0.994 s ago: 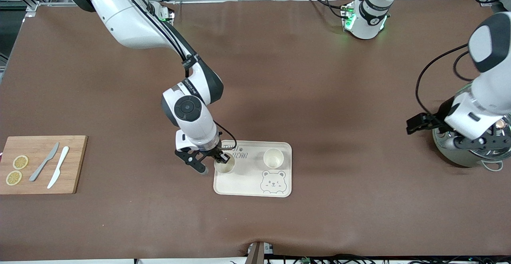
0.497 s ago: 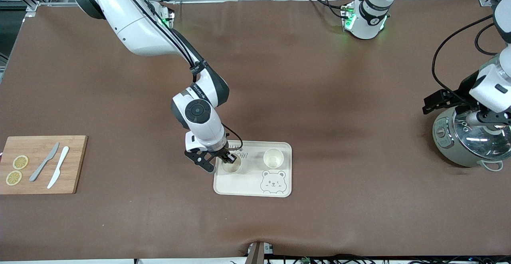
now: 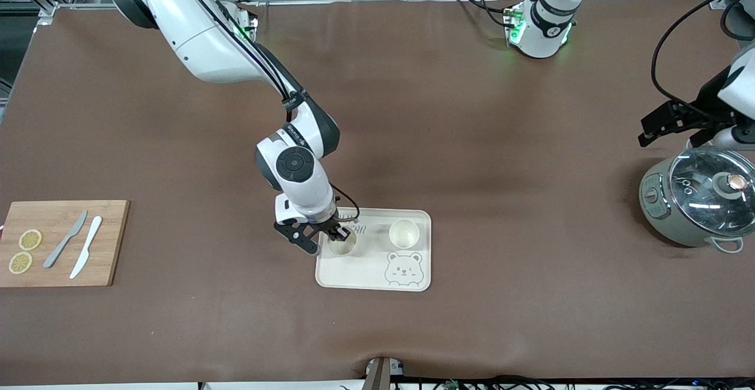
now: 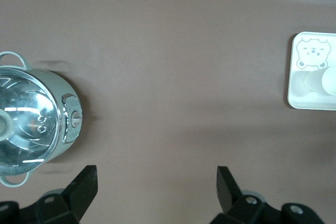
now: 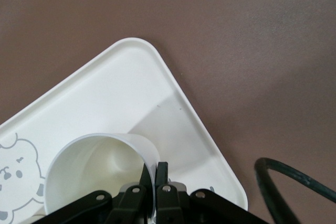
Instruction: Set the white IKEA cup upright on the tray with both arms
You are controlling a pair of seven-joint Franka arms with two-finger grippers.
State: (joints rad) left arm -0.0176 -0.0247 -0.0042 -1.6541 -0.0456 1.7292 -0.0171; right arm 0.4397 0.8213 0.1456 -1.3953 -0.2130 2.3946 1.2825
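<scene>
The cream tray (image 3: 360, 273) with a bear drawing lies mid-table. My right gripper (image 3: 337, 235) is shut on the rim of a white cup (image 3: 342, 245), one finger inside and one outside. The cup is upright over the tray's part toward the right arm's end. The right wrist view shows the gripper (image 5: 152, 169) pinching the cup wall (image 5: 89, 174) above the tray (image 5: 136, 77). A second white cup (image 3: 404, 233) stands upright on the tray. My left gripper (image 3: 652, 129) is open and empty in the air beside the pot; it shows in its wrist view (image 4: 156, 178).
A grey-green pot with a glass lid (image 3: 699, 204) stands at the left arm's end; it also shows in the left wrist view (image 4: 31, 121). A wooden cutting board (image 3: 62, 242) with two knives and lemon slices lies at the right arm's end.
My right gripper came down with the cup toward the tray, then stayed still. My left arm rose and drew back from over the pot, uncovering its lid.
</scene>
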